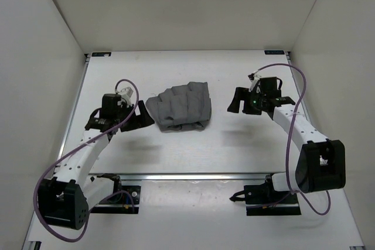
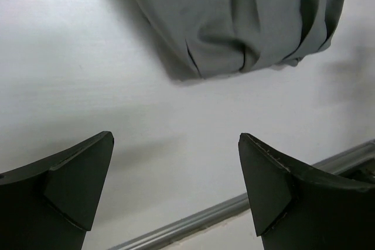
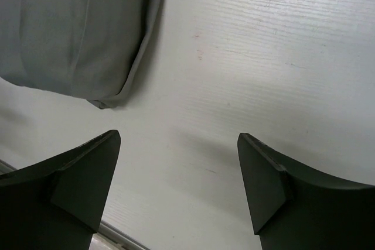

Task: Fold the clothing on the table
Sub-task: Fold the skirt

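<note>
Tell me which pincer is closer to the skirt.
The left pincer: its open tips almost reach the skirt, while the right pincer stands off across bare table.

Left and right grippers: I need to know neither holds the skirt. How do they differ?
The left gripper sits close beside the skirt; the right gripper stands farther off, bare table between. The left gripper appears lower in the top view than the right gripper. Both are open and hold nothing.
</note>
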Available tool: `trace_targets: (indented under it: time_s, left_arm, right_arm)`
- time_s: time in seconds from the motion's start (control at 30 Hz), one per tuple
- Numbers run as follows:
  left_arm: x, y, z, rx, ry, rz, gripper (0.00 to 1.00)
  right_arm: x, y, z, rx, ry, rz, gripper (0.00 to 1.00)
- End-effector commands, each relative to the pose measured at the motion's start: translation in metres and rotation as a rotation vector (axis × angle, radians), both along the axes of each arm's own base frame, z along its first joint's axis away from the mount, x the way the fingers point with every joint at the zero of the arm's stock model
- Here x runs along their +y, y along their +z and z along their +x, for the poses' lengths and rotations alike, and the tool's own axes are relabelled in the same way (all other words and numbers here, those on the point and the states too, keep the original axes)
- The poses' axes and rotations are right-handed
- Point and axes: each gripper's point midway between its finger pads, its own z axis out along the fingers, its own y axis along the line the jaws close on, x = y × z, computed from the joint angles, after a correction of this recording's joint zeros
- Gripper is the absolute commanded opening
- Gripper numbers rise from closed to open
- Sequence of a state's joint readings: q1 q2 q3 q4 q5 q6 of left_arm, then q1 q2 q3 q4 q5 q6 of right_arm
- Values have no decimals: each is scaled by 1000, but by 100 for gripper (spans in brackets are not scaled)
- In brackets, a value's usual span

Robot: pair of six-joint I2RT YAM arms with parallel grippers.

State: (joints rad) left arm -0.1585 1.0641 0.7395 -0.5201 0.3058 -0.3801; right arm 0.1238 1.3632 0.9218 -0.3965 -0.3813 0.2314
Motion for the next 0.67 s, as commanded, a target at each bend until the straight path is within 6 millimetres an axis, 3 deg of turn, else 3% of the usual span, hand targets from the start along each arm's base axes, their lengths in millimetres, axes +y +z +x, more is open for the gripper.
trace_targets:
  time_s: [0.0,0.23,0.37,0.63]
  left_arm:
    - [-18,-1,-18,26,-16,-112,98]
    - [-10,7,-20,-15,30,-124,98]
    - [-17,5,-22,-4,7,-131,99]
    - [-17,-1,-24,14,3,-101,99]
  right_arm:
    - [2,22,5,-113,42,-8,79]
    - [2,22,2,-122,51,3,80]
    - [5,25,1,-134,56,21,80]
    - [5,5,-2,-78,60,-30,78]
